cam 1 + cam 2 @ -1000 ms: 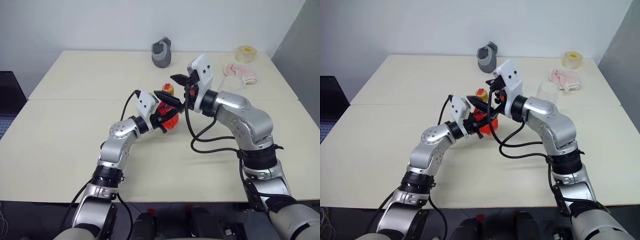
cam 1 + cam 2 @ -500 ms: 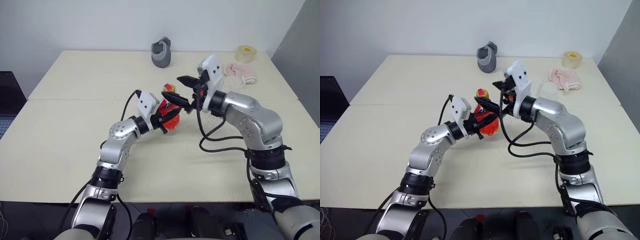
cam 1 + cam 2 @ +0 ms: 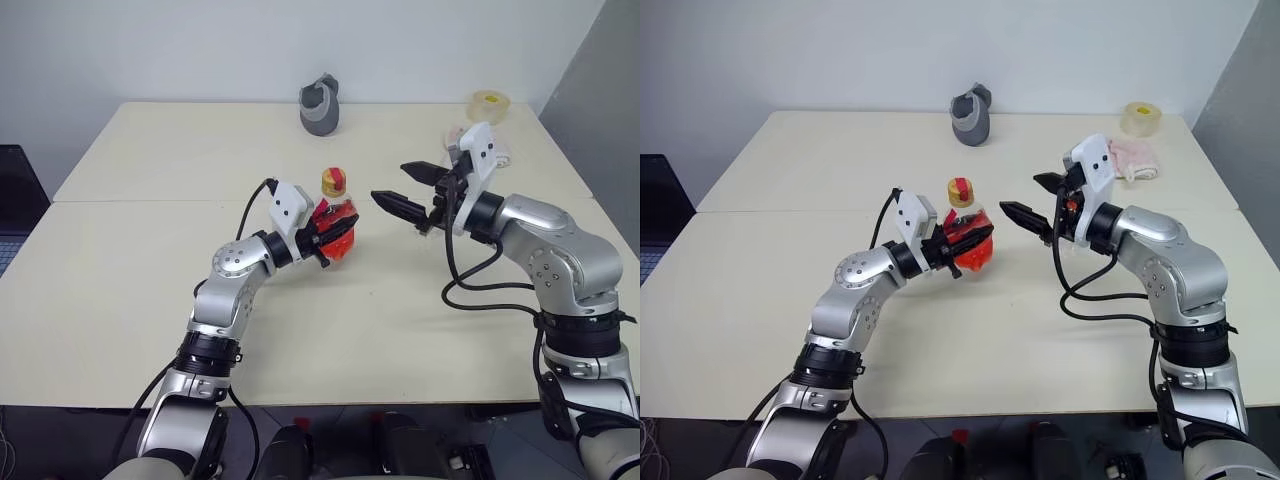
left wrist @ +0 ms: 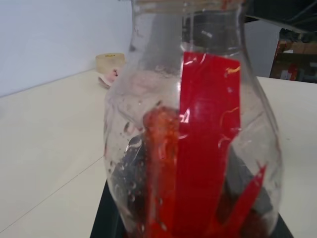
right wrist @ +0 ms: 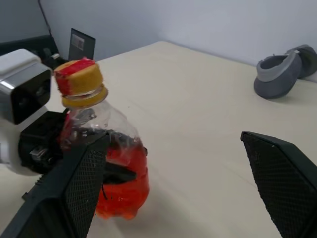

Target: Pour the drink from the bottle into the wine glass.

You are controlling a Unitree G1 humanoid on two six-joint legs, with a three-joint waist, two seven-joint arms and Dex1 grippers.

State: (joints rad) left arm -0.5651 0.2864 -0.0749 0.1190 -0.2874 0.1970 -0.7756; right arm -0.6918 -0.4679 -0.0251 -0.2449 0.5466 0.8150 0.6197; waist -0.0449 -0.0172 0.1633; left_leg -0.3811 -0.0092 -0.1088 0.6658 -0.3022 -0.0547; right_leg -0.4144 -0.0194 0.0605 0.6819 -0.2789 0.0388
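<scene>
1. The left gripper [image 3: 322, 236] pinches the bottle [image 3: 338, 222] around its lower body, near the middle of the cream table [image 3: 150, 280]. The bottle stands upright, long axis vertical, with its yellow cap [image 3: 334, 182] on and pointing up.
2. Red drink [image 5: 126, 191] fills the lower part of the bottle.
3. The right gripper [image 3: 405, 190] hovers well to the right of the bottle, level with its neck, jaws spread wide and holding nothing, fingers aimed left at it.
4. The wine glass is hard to pick out; it seems partly hidden behind the right wrist.
5. A grey object [image 3: 320, 104] sits at the far edge; a tape roll [image 3: 488, 106] and a pink cloth [image 3: 1132, 158] lie far right.
6. Risk: with the cap on, tipping pours nothing. If the right gripper twists the cap, the bottle may turn or slip in the left grip.
7. Risk: the right arm could knock the glass close behind it.
</scene>
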